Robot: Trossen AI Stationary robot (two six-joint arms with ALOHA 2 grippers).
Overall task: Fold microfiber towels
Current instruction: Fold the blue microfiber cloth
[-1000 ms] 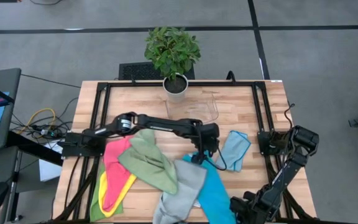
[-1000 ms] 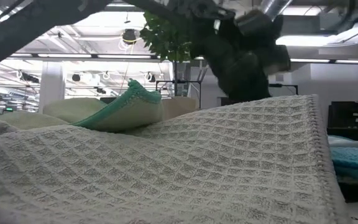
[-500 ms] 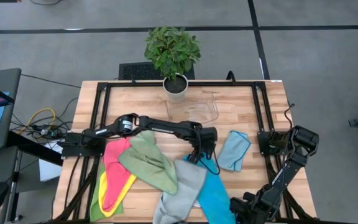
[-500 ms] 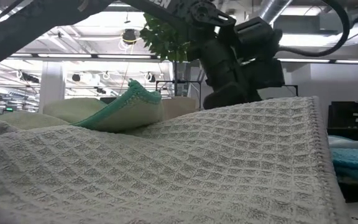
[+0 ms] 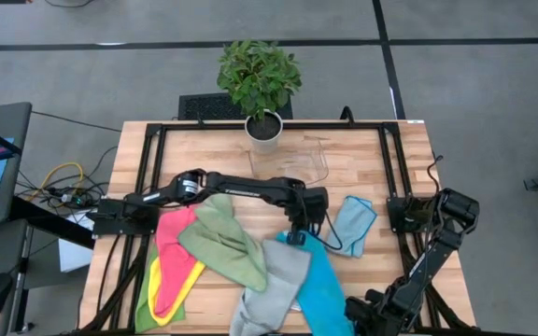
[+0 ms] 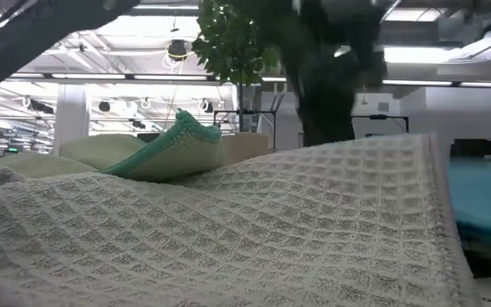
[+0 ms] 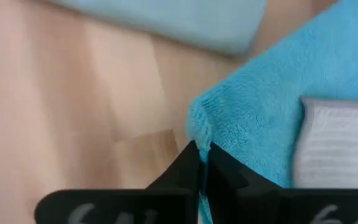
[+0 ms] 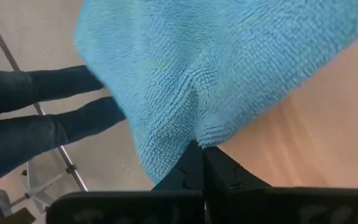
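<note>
Lab: framed workbench (image 5: 409, 149); exposed ducting (image 6: 382, 13)

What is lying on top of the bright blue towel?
A grey towel covers one side of the bright blue towel; the left gripper pinches its far corner. How far the blue extends beneath the grey is hidden.

Light: even, bright overhead room lighting; ceiling strip lamps (image 6: 450, 83) glared in the low view.
Shadows: soft and faint on the table (image 5: 362, 163).
Blur: the arm (image 6: 326, 68) smeared; the wrist views were soft.
</note>
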